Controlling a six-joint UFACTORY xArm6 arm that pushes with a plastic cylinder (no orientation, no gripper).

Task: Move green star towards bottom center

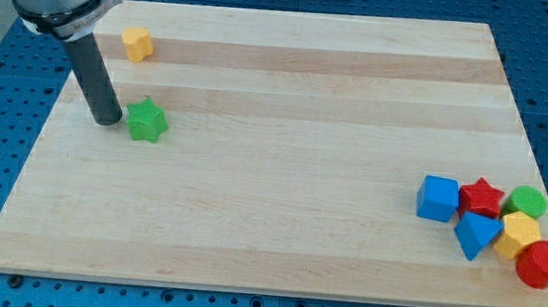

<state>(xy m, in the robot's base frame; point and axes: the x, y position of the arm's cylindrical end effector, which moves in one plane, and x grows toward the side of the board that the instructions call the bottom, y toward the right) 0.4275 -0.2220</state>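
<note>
The green star (145, 121) lies on the wooden board (282, 174) at the view's upper left. My tip (109, 118) rests on the board just left of the star, touching or nearly touching its left side. The dark rod rises from the tip up and to the left, to the grey arm at the view's top left corner.
A yellow block (137, 43) sits above the star near the board's top left. At the view's lower right is a cluster: a blue cube (438, 199), a red star (482, 198), a green block (526, 202), a blue triangle block (475, 235), a yellow block (518, 236) and a red cylinder (543, 265).
</note>
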